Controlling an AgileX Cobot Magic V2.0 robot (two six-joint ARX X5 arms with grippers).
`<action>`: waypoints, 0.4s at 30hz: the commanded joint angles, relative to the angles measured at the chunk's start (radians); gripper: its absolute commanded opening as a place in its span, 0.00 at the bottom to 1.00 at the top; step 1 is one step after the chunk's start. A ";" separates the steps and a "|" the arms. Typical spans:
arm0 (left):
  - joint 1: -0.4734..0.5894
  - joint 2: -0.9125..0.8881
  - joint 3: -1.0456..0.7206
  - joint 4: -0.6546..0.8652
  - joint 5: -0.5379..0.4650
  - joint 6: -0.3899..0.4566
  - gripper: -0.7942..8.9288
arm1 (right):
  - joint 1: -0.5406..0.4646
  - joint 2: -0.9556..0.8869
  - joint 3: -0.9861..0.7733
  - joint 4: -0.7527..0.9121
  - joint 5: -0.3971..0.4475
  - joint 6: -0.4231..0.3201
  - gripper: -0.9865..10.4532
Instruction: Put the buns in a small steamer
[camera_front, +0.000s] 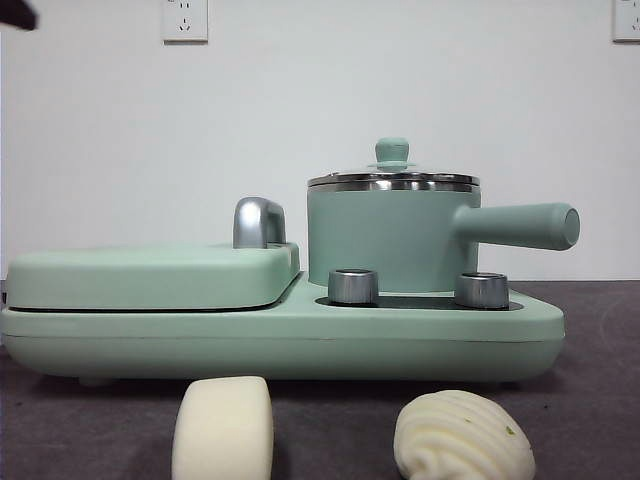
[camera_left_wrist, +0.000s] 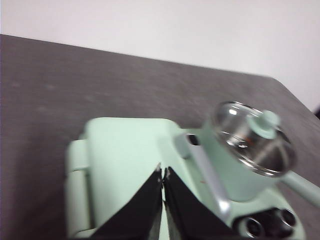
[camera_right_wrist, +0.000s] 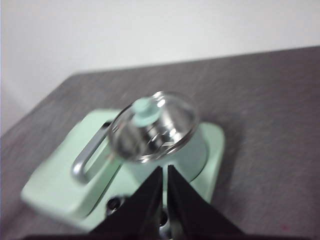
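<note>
Steamer (camera_front: 392, 240): matt mint-green body w/ polished steel rim; lid (camera_right_wrist: 152, 127) clear glossy glass, steel-edged, matt green knob (camera_front: 392, 152). Griddle plate (camera_front: 150, 275): same matt green, chrome handle (camera_front: 258, 222) at its 3 o'clock. Knobs (camera_front: 353, 286) brushed metal. Oblong bun (camera_front: 222, 428) smooth, matt; ridged bun (camera_front: 462, 436) swirled, matt. Table (camera_left_wrist: 75, 85): dark, rough-looking. Gripper jaws matt black.
</note>
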 joint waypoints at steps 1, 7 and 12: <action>-0.023 0.061 0.079 -0.034 0.052 0.048 0.09 | 0.003 0.052 0.066 -0.052 -0.064 -0.126 0.10; -0.079 0.153 0.163 -0.106 0.149 0.111 0.09 | 0.003 0.097 0.099 -0.065 -0.207 -0.208 0.10; -0.101 0.169 0.163 -0.129 0.153 0.112 0.09 | 0.003 0.101 0.099 -0.066 -0.207 -0.207 0.10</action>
